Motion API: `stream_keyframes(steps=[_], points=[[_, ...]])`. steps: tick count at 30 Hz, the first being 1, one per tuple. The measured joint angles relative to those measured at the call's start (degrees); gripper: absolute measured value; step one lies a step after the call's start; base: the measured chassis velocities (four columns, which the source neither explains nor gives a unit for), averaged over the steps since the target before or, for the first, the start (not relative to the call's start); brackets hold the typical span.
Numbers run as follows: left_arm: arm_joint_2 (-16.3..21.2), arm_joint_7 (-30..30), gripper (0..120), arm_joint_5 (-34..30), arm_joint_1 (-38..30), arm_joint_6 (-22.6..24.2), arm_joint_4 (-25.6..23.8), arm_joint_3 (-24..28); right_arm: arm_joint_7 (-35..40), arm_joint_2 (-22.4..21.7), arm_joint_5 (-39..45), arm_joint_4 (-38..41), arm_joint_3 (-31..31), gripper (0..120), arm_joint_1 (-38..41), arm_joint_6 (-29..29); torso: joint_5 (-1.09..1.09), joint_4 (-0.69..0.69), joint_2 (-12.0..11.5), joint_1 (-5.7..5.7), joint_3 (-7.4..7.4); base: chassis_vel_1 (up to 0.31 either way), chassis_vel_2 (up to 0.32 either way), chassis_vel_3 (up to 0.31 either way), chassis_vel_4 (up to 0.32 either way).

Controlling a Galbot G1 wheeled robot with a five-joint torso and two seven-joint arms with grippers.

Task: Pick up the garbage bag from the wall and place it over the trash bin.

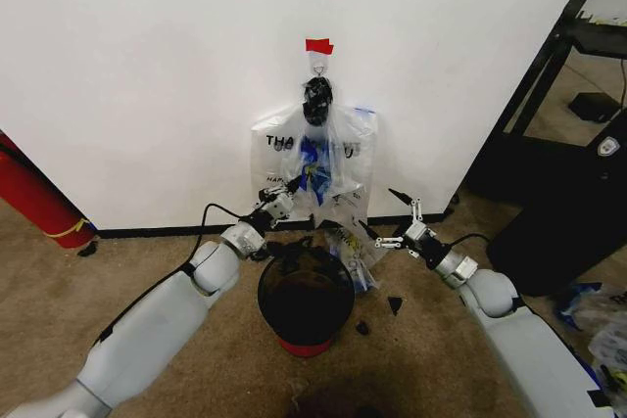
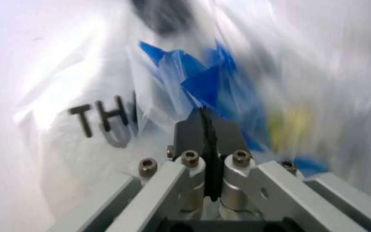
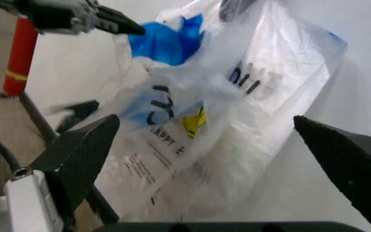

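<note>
Head view: garbage bag (image 1: 323, 168) hangs mid-frame on the wall (image 1: 147, 66) hook, trash bin (image 1: 306, 302) directly below. Left gripper (image 1: 291, 186) at the bag's left side, right gripper (image 1: 395, 217) just beside its lower right.

Left wrist view: jaws together, apparently pinching film.

Right wrist view: jaws wide apart, bag (image 3: 224, 106) between, untouched.

Judgement: light, limp, slippery film; grab bunched folds. Wall close behind, open floor either side.

Clear, blue-patched garbage bag (image 1: 328, 168); black trash bin (image 1: 306, 302)
</note>
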Motion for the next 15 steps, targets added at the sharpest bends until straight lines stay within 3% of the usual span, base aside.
stream_keyframes(steps=[6, 11, 15], points=[[-4.8, -0.7, 0, -14.2, 5.6, -2.3, -7.4, -5.1, 3.2, 0.6, 12.6, 1.4, -3.2, 100, 0.5, 0.7, 0.02, -0.01, 0.0, 0.00, 0.00, 0.000, 0.000, 0.000, 0.000], [-5.3, 0.3, 0, -15.3, 6.4, -3.3, -8.3, -5.3, 5.9, 1.1, 16.6, 2.5, -5.9, 100, 3.7, 0.6, 0.00, 0.00, 0.0, 0.00, 0.00, 0.000, 0.000, 0.000, 0.000], [-5.1, 0.7, 0, -15.2, 6.4, -3.4, -8.9, -5.1, 7.1, 0.8, 14.8, 1.2, -9.5, 100, 8.3, -0.7, 0.00, 0.00, 0.0, 0.00, 0.00, 0.000, 0.000, 0.000, 0.000]])
